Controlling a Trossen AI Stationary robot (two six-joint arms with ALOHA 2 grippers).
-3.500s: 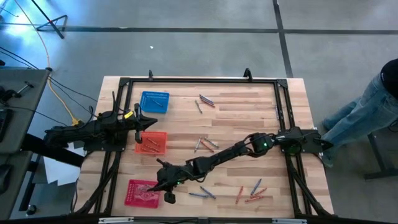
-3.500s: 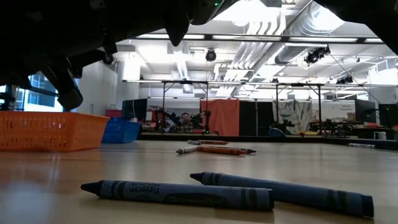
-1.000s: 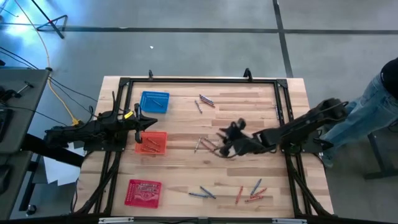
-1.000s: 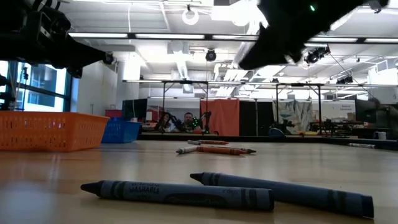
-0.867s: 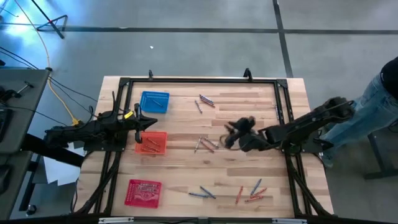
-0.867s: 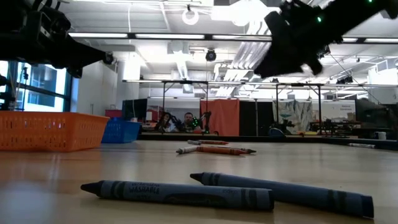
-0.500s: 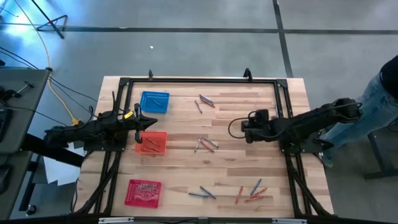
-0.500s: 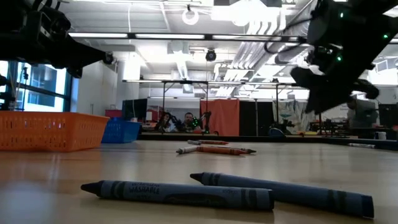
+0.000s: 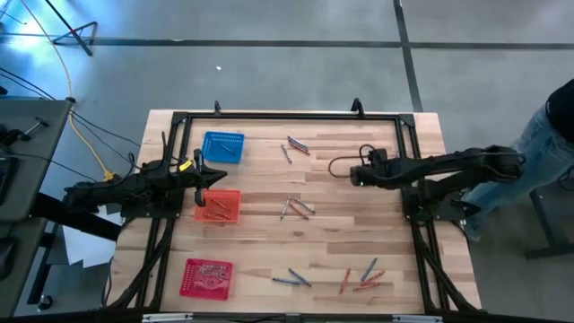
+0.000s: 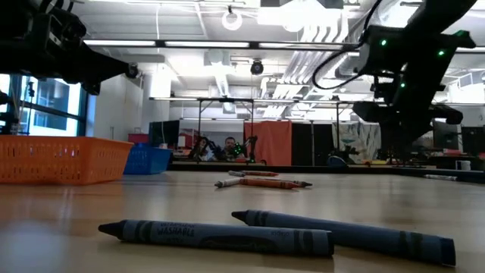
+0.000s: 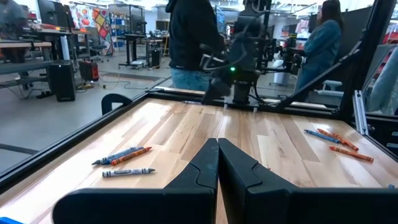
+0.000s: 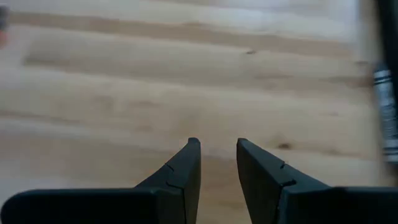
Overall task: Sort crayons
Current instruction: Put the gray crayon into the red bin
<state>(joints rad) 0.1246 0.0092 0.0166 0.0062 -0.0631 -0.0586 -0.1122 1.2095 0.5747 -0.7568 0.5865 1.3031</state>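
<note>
The right hand hangs over bare wood in the upper middle of the desk, its two fingers parted with a clear gap and nothing between them. It carries no crayon.

The left hand sits parked at the far left, just above the orange basket, fingers pressed together and empty.

And the crayons? Scattered in clumps. One group lies mid-desk. Another small bunch rests near the top rail by the blue basket. Down at the front edge there is a bluish pair and a reddish-orange cluster. The red basket at the front left looks to have crayons in it already, and so does the orange one.

From desk height, the two dark blue crayons up front lie flat, paper-wrapped, round-bodied. These should be feather-light and stiff, but waxy sticks snap if squeezed hard and roll at a nudge. The smart hold is across the middle of the wrapper, fingers straddling the stick, coming straight down. Where sticks touch or cross, as in the reddish cluster, picking just one will be fiddly.
</note>
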